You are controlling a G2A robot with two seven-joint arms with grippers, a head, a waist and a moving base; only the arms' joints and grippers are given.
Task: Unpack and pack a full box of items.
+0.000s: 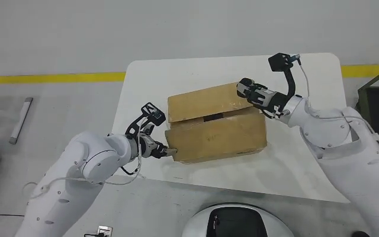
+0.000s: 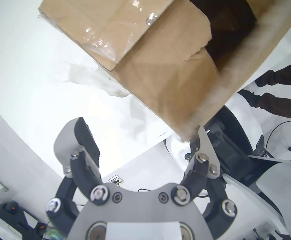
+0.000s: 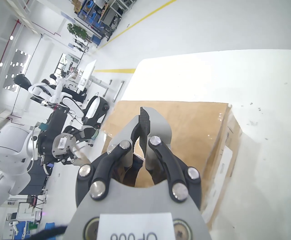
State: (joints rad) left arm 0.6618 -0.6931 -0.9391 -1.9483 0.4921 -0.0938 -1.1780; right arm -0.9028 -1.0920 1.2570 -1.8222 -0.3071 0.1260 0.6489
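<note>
- The cardboard box [image 1: 213, 127] is set mid-table [image 1: 296, 160], its top flaps slightly parted.
- The left gripper [image 2: 139, 127] is held spread at the box's near left corner, one finger [image 2: 204, 145] touching a flap edge.
- The right gripper [image 3: 142, 113] is clenched empty over the far flap.

White tabletop [image 1: 296, 172] with rounded corners, sitting on a pale grey floor [image 1: 59, 35]. A yellow line [image 1: 59, 77] is painted across the floor behind it. A grey tube [image 1: 19, 120] lies on the floor, well apart from the tabletop. Way back in the hall there's a green plant [image 3: 77, 30] near some blue bins [image 3: 87, 10].
</note>
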